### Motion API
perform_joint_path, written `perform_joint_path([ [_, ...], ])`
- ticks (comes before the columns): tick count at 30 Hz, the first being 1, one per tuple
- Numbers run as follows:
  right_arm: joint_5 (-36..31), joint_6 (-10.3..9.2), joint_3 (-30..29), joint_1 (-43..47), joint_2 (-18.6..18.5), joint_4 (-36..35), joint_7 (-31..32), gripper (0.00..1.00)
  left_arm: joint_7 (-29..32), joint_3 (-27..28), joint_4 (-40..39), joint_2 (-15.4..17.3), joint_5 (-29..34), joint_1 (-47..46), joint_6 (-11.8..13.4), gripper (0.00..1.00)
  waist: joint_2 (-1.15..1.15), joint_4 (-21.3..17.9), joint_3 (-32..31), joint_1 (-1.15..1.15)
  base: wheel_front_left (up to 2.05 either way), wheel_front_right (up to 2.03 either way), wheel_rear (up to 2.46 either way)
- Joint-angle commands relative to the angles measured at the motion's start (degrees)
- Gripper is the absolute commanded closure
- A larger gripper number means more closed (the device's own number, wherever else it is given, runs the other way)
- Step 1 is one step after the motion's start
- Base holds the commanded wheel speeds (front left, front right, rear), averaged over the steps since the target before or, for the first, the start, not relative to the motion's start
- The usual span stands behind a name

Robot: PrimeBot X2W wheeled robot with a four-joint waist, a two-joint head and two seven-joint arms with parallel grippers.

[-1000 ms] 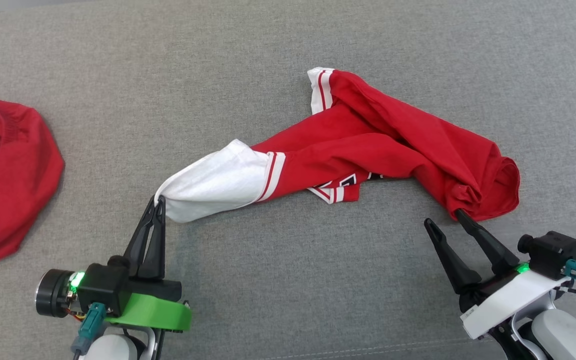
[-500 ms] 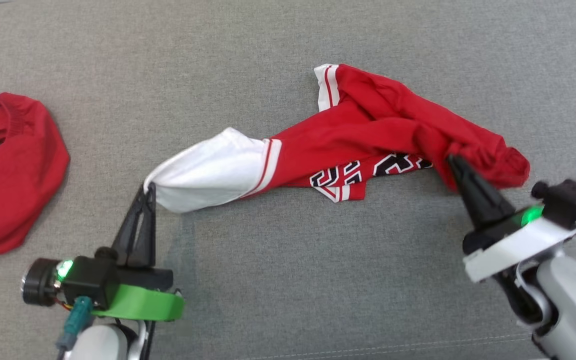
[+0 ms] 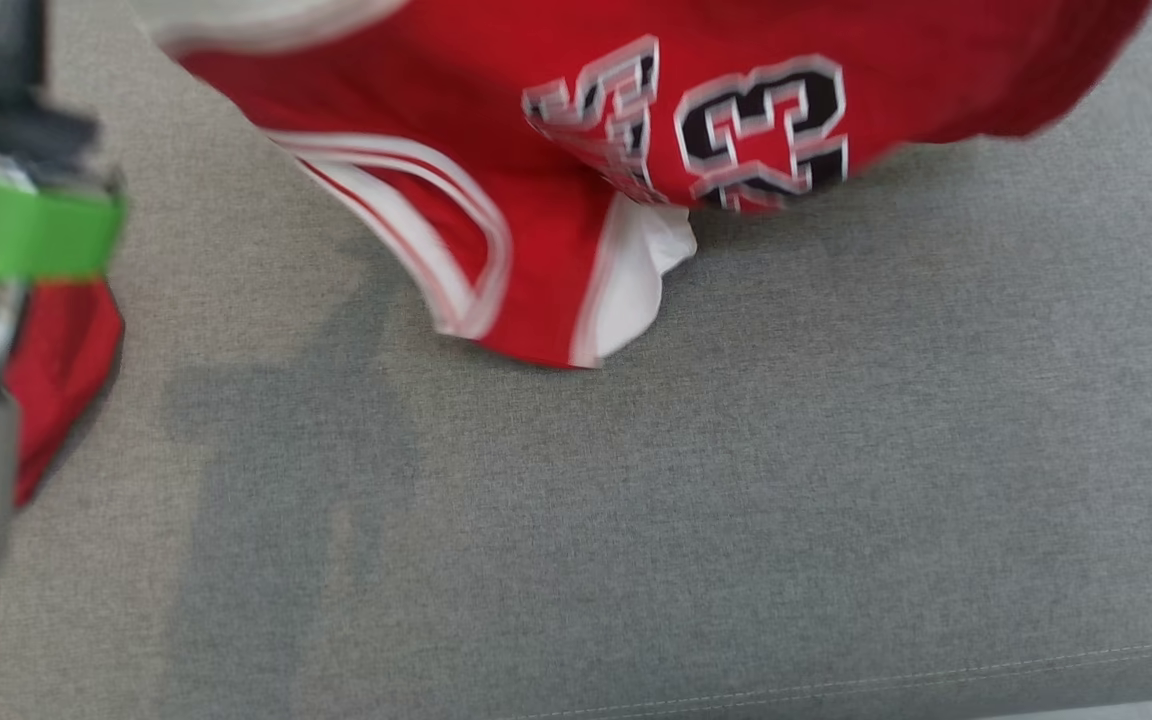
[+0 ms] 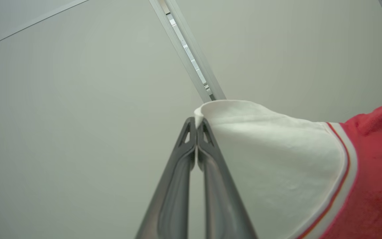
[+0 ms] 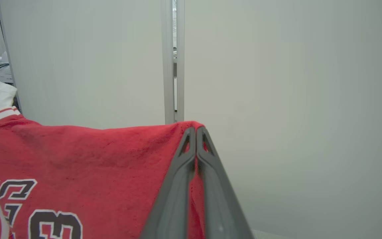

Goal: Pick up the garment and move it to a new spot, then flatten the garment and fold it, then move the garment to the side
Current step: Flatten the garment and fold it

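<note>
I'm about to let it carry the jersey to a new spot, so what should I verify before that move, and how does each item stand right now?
1. Left gripper shut on a white corner of the jersey: ok.
2. Right gripper shut on the red edge: ok.
3. Cloth hangs between both grips, number print facing the head camera: ok.
4. Lowest hem clear of the grey surface: cannot tell, the head view is blurred.
5. Other red garment lies apart from the held one, at the left: ok.
6. Bare grey surface in front for setting down: ok.
</note>
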Motion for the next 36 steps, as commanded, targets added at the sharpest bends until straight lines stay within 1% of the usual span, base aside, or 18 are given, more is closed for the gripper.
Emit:
perform_joint_path([
  [1,0.2,0.01,0.6,-3.3,-0.3,1.3,-0.2,1.00,-0.2,-0.6,1.5,1.0,-0.7,-4.4,-0.3,1.00,0.00,-0.1,0.7,0.00,0.00,0.00,0.00],
  [4,-0.3,0.01,0.7,-11.4,-1.0,4.3,-0.2,1.00,-0.9,-2.5,5.1,2.5,-0.8,-15.4,-0.3,1.00,0.00,0.0,1.9,0.00,0.00,0.00,0.00],
  [6,-0.7,0.01,0.4,-15.4,-1.3,5.5,-0.1,1.00,-1.4,-3.5,6.9,2.6,-0.9,-20.9,-0.3,1.00,0.00,0.3,2.8,0.00,0.00,0.00,0.00],
  [9,-2.3,0.01,-0.5,-18.2,-1.4,5.3,-0.2,1.00,-1.8,-4.7,7.3,2.5,-1.4,-25.2,-0.3,1.00,0.00,0.6,3.8,0.00,0.00,0.00,0.00],
  [11,-2.9,0.01,-1.7,-17.6,-1.4,3.8,-0.2,1.00,-1.8,-5.0,4.6,2.3,-2.1,-24.7,-0.3,1.00,0.00,0.7,4.1,0.00,0.00,0.00,0.00],
  [13,-3.4,0.01,-2.1,-14.0,-1.8,1.5,-0.1,1.00,-1.8,-5.1,1.2,2.4,-3.5,-20.5,-0.3,1.00,0.00,0.7,4.4,0.00,0.00,0.00,0.00],
  [16,-5.1,0.01,-2.5,-5.9,-2.9,-2.7,-0.2,1.00,-1.7,-4.2,-4.3,3.5,-5.4,-10.8,-0.3,1.00,0.00,0.6,4.7,0.00,0.00,0.00,0.00],
  [19,-6.2,0.01,-4.4,3.5,-3.0,-6.3,-0.2,1.00,-1.7,-1.9,-7.4,3.9,-6.5,0.7,1.1,1.00,0.00,0.7,5.0,0.00,0.00,0.00,0.00],
  [21,-7.5,0.01,-5.3,10.5,-2.7,-8.8,-0.2,1.00,-1.8,0.1,-8.1,3.2,-7.6,8.5,1.8,1.00,0.00,0.8,5.1,0.00,0.00,0.00,0.00],
  [23,-8.8,0.02,-5.6,17.8,-1.7,-12.1,-0.2,1.00,-1.8,1.6,-8.8,2.1,-8.5,15.5,1.9,1.00,0.00,0.9,5.2,0.00,0.00,0.00,0.00],
  [24,-9.0,0.00,-6.2,21.5,-0.5,-14.0,-0.2,1.00,-1.8,2.4,-9.3,1.4,-8.8,18.9,1.8,1.00,0.00,0.8,5.4,0.00,0.00,0.00,0.00],
  [25,-9.1,0.01,-5.9,24.9,0.2,-15.5,-0.2,1.00,-1.8,3.4,-9.8,0.6,-8.7,21.7,2.3,1.00,0.00,0.7,5.5,0.00,0.00,0.00,0.00],
  [27,-9.9,0.01,-4.9,31.2,1.4,-18.3,-0.2,1.00,-1.8,5.3,-10.5,-1.4,-9.0,26.9,2.6,1.00,0.00,0.5,5.6,0.00,0.00,0.00,0.00],
  [29,-9.7,0.01,-2.6,37.1,2.5,-20.1,-0.2,1.00,-1.8,7.4,-10.5,-3.3,-8.4,31.5,2.4,1.00,0.00,0.3,5.4,0.00,0.00,0.00,0.00],
  [33,-6.1,0.01,2.9,43.7,3.0,-19.6,-0.2,1.00,-1.8,10.1,-10.4,-6.9,-7.5,36.5,1.7,1.00,0.00,0.0,4.5,0.00,0.00,0.00,0.00],
  [36,-2.8,0.01,7.0,45.5,1.7,-18.1,-0.2,1.00,-1.8,11.1,-10.4,-8.9,-6.3,38.0,1.1,1.00,0.00,0.0,4.0,0.00,0.00,0.00,0.00],
])
